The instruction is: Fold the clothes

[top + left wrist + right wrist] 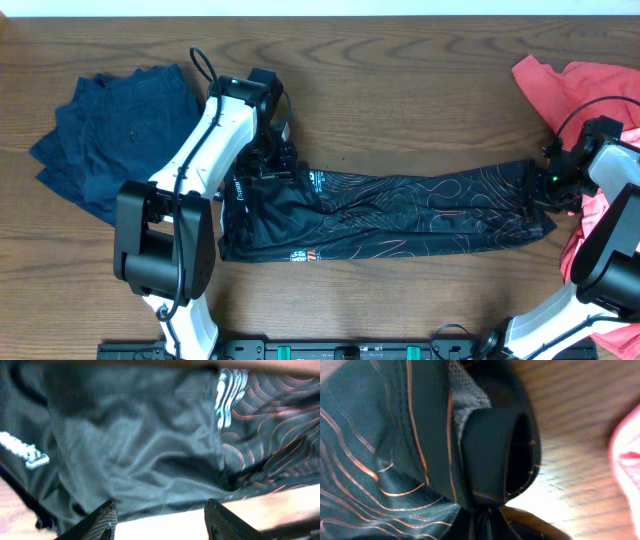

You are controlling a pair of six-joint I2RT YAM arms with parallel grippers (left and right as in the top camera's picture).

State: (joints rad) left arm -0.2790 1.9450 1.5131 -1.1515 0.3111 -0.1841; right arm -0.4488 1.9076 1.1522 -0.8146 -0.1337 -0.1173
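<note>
The black jersey with thin orange contour lines lies stretched left to right across the middle of the table. My left gripper hovers over its left end. In the left wrist view the fingers are open with bare table between them, and the jersey's mesh fabric lies just ahead. My right gripper is at the jersey's right end. In the right wrist view the jaws are shut on bunched jersey fabric, and a hemmed opening stands above them.
Navy-blue garments lie in a heap at the far left. Coral-pink shirts lie at the far right, close to my right arm, and show in the right wrist view. The wooden table shows behind the jersey.
</note>
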